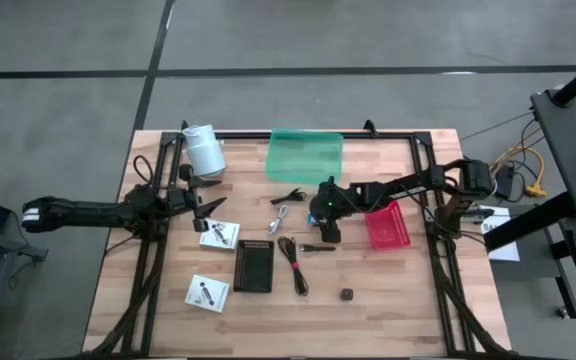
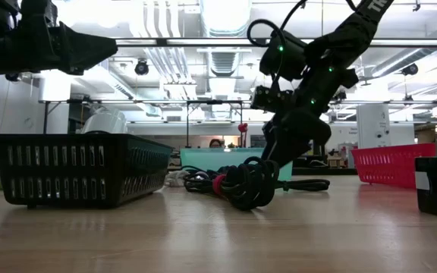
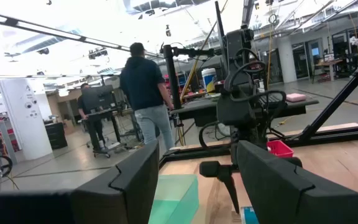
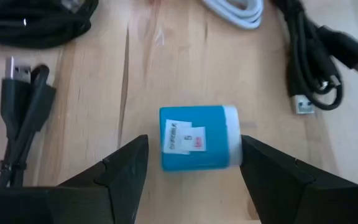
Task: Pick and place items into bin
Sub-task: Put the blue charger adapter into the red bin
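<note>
- blue piece (image 4: 197, 137) with a white label sits on bare wood, centre of the right wrist frame, between the right gripper (image 4: 194, 163) fingers, which are spread apart and not touching it
- high view: right gripper (image 1: 326, 215) is at table centre, just below the green bin (image 1: 305, 156), which sits top centre of the table
- red bin (image 1: 387, 225) lies just right of that gripper; black bin (image 1: 254, 265) is lower centre-left
- white cable (image 4: 236, 12) at the top of the right wrist frame; black cables on both sides of it, one with a usb plug (image 4: 17, 68) at left
- red-black cable (image 1: 293, 262) lies right of the black bin, and the black cube (image 1: 348, 294) is lower right of that, well apart
- white cards: one (image 1: 219, 234) just below the left gripper, one (image 1: 207, 292) lower left near the table's front
- left gripper (image 1: 208, 207) hovers at the left of the table just below the white roll (image 1: 204, 150), fingers parted, nothing between them
- low view: coiled cable pile (image 2: 241, 182) mid-frame, right arm coming down behind it
- left wrist view: a person in a dark top (image 3: 143, 93) stands in the room behind the table
</note>
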`<action>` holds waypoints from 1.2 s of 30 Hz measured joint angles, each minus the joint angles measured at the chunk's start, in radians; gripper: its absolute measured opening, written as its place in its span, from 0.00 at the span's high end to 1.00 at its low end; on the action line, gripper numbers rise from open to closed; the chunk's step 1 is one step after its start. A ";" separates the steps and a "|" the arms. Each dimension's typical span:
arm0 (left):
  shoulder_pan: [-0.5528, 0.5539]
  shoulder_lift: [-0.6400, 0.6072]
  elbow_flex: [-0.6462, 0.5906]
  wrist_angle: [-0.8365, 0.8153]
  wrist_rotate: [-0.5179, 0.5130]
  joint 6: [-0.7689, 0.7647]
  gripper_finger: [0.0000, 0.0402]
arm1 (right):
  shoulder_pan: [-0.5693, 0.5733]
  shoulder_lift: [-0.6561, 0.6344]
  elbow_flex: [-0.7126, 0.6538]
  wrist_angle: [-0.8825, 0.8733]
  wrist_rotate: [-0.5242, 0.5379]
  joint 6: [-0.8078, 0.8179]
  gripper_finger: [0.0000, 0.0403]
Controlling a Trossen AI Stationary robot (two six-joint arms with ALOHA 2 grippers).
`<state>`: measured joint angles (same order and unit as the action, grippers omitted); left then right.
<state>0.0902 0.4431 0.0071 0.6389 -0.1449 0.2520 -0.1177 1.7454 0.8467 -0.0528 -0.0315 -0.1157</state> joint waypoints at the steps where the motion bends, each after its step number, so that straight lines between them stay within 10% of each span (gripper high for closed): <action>1: 0.000 0.000 0.000 0.000 0.000 0.000 0.50 | 0.000 0.008 0.000 0.004 0.000 -0.004 0.43; 36: 0.000 0.002 0.000 0.000 -0.003 0.000 0.50 | 0.002 -0.002 0.000 0.037 -0.017 -0.234 0.43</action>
<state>0.0906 0.4446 0.0071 0.6392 -0.1478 0.2520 -0.1162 1.7432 0.8467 -0.0157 -0.0488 -0.3495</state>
